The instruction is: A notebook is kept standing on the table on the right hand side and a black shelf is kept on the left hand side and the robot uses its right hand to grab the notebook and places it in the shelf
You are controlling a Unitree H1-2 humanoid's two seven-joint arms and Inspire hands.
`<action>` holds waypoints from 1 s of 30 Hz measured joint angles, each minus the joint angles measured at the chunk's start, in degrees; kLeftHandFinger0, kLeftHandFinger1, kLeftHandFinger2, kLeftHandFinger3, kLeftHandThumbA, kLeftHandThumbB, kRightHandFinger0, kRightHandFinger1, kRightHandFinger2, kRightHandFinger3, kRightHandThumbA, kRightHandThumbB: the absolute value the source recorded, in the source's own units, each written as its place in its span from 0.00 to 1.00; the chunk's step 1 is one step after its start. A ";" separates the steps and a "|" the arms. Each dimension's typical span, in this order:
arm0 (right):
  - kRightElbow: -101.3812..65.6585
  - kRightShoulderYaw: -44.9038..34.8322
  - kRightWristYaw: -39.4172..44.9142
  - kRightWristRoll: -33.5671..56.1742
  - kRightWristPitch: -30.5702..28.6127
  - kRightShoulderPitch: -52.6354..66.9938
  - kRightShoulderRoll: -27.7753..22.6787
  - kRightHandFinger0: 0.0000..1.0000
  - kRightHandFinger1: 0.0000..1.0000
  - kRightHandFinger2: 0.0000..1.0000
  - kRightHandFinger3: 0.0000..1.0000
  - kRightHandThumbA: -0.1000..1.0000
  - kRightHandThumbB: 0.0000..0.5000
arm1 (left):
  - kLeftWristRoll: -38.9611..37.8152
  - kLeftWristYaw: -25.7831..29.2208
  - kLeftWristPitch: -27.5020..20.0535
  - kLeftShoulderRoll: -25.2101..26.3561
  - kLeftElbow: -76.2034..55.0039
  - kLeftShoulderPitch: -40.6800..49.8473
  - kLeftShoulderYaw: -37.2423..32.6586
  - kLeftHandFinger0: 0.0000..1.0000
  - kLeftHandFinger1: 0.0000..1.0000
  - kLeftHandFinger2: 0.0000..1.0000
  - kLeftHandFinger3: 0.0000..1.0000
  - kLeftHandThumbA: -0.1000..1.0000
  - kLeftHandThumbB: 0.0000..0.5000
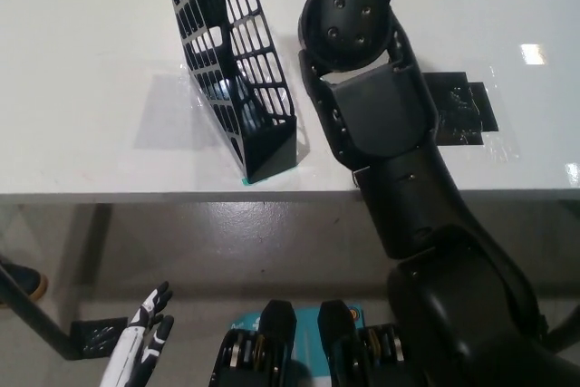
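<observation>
The black mesh shelf (237, 70) stands on the white table (82, 61), left of centre, its low end at the front edge. I see no notebook in this view; light shows through the shelf's mesh sides. My black right arm (381, 124) rises from the bottom right across the table, just right of the shelf and apart from it. It runs off the top edge, so the right hand is out of the picture. My white left hand (143, 343) rests low at the lower left, below the table, fingers apart and holding nothing.
A square patch of black tape (467, 108) lies on the table to the right, partly covered by my arm. The table's front edge (136, 195) crosses the picture, with grey floor below it. A dark shoe (20, 280) shows at the far left.
</observation>
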 measured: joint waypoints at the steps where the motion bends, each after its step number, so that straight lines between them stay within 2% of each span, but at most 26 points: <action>1: -0.08 -0.16 0.00 0.06 0.25 0.00 0.00 0.00 0.13 0.62 0.75 0.00 0.12 | 0.06 0.00 0.02 0.00 0.00 0.00 0.00 1.00 1.00 1.00 1.00 1.00 0.25; 5: 0.12 -0.24 -0.04 0.10 0.62 0.16 0.04 0.00 0.12 0.59 0.73 0.00 0.15 | 0.29 0.00 0.02 0.00 0.00 0.00 -0.07 1.00 1.00 1.00 1.00 1.00 0.25; 6: 0.27 -0.23 -0.06 0.09 0.62 0.20 0.05 0.00 0.09 0.56 0.72 0.00 0.15 | 0.33 0.00 0.02 0.00 0.01 0.00 -0.10 1.00 1.00 1.00 1.00 1.00 0.26; 12: 4.30 -0.18 -0.69 0.06 0.39 0.28 0.36 0.00 0.05 0.49 0.66 0.00 0.19 | 0.39 -0.05 0.01 0.02 0.01 -0.08 -0.18 1.00 1.00 1.00 1.00 1.00 0.20; 17: 10.09 -0.02 -1.45 0.05 -0.74 0.39 0.81 0.00 0.04 0.48 0.66 0.00 0.17 | 0.34 -0.09 -0.05 0.02 0.04 -0.09 -0.19 1.00 1.00 1.00 1.00 1.00 0.24; 23: 18.28 -0.34 -1.59 1.09 -2.97 0.38 1.13 0.00 0.05 0.49 0.69 0.00 0.16 | 0.43 -0.12 -0.09 0.05 0.07 -0.09 -0.32 1.00 1.00 1.00 1.00 1.00 0.31; 24: 19.48 -0.55 -1.55 1.39 -3.24 0.40 1.21 0.00 0.06 0.51 0.71 0.00 0.15 | 0.38 -0.13 -0.09 0.05 0.04 -0.08 -0.32 1.00 1.00 1.00 1.00 1.00 0.35; 30: 28.09 -1.82 -1.08 3.99 -6.30 0.40 1.81 0.00 0.10 0.59 0.76 0.00 0.16 | 0.29 -0.15 -0.06 0.05 0.04 -0.09 -0.36 1.00 1.00 1.00 1.00 1.00 0.35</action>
